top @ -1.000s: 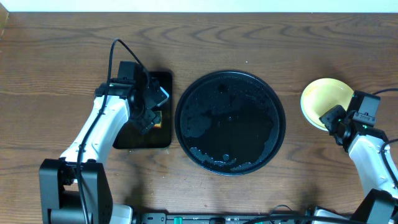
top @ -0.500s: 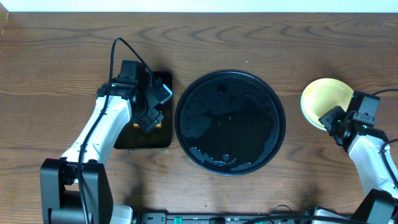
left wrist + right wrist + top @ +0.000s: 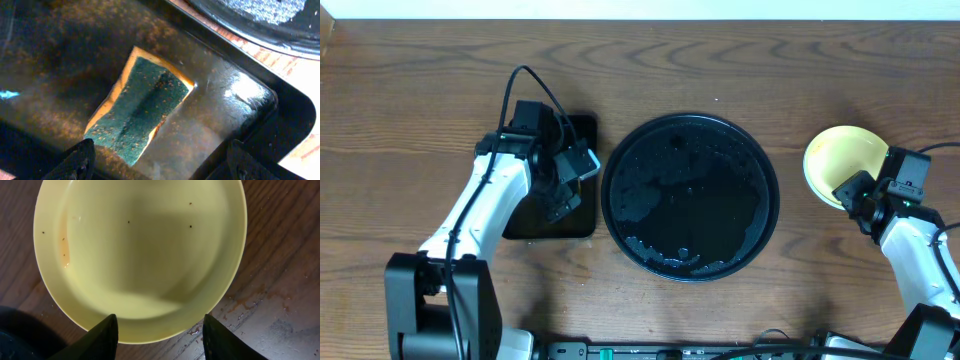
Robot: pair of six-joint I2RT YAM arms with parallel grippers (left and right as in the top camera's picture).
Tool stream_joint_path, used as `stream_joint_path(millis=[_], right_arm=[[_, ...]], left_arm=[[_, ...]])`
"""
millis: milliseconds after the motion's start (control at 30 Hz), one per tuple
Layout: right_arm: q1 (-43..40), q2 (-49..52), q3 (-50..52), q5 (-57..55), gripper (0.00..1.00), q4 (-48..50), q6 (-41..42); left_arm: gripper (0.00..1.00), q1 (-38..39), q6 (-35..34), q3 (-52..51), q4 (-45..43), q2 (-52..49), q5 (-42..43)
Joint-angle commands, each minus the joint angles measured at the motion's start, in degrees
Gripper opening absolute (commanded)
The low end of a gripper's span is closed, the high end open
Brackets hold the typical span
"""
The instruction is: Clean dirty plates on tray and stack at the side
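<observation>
Broadly, the brown wood-grain worktop (image 3: pixel 420 90) carries everything. At its middle sits the round black tray (image 3: pixel 745 160), its glossy floor beaded with wet patches and droplets and holding no plate. Just left of it, close but apart, lies a smaller rectangular black tray (image 3: pixel 552 228), wet and speckled with brown grit in the left wrist view.

The yellow plate (image 3: pixel 835 155) rests on bare worktop well right of the round tray. Up close it shows a few dark specks and a faint orange smear on its inner wall. Damp reddish marks stain the wood beside its rim.

A sponge (image 3: pixel 140 107), green scouring side up over a yellow layer, lies flat in the rectangular tray.

The left gripper (image 3: pixel 160 161) hangs over the sponge with fingers spread wide and nothing between them. The right gripper (image 3: pixel 161 332) has its fingers apart at the plate's near rim; contact cannot be told.
</observation>
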State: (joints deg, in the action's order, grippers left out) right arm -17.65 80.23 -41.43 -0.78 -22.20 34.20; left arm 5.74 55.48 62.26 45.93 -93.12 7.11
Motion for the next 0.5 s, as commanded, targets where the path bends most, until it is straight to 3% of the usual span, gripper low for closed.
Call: stream_joint_path(millis=[0, 300, 467], right_arm=[[0.48, -0.39, 0.15, 0.20, 0.53, -0.26, -0.66], [0.48, -0.39, 0.15, 0.17, 0.53, -0.35, -0.66], [0.48, -0.39, 0.15, 0.20, 0.53, -0.33, -0.66]], left_arm=[[0.84, -0.33, 3.43, -0.22, -0.26, -2.08, -0.76], [0.72, -0.33, 4.94, -0.22, -1.88, -2.36, -0.68], [0.72, -0.33, 4.96, -0.22, -2.43, -2.38, -0.68]])
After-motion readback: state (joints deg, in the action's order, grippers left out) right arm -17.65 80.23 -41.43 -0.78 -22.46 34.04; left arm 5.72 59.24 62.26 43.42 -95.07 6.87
